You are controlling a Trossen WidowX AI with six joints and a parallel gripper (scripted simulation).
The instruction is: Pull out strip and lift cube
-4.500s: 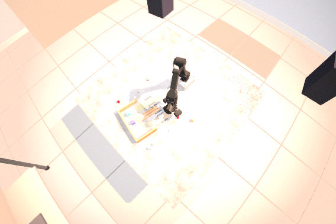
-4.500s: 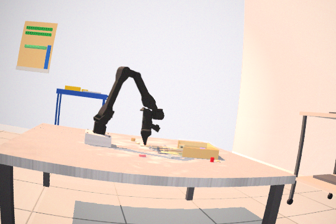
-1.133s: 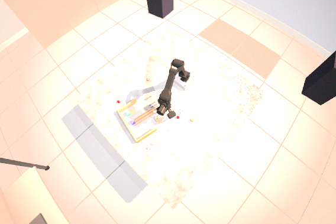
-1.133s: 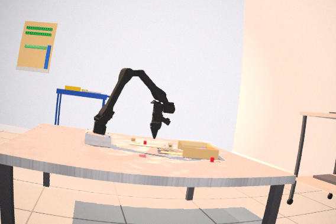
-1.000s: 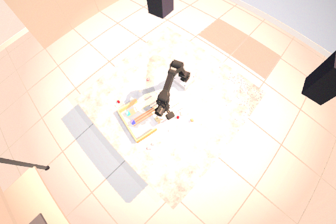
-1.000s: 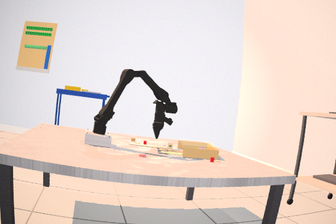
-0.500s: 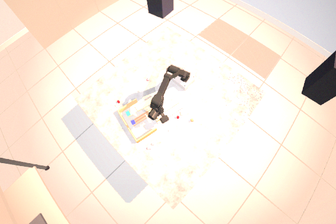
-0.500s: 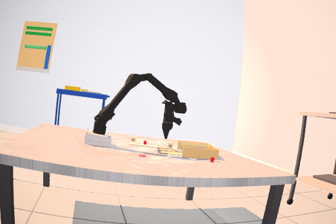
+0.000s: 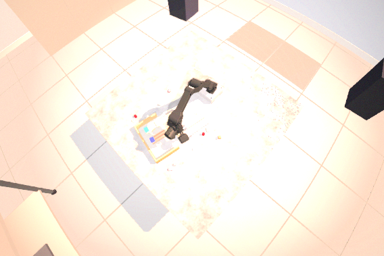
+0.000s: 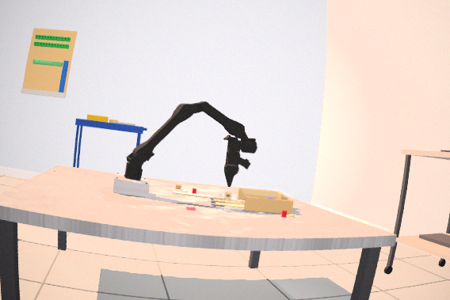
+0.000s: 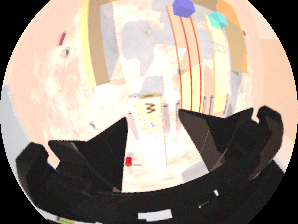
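Your end effector [image 11: 154, 137] hangs above the surface [image 10: 95, 204] with its fingers parted, gripping nothing. Directly below, framed between the fingers, you see the labelled cube [image 11: 147, 115] sitting on its pale strip [image 11: 157, 152], just outside the open tray [image 10: 265, 201].

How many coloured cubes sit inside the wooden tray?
2: a cyan cube near the tray's rim and a blue cube beside it. The arm covers part of the tray, so others may be hidden.
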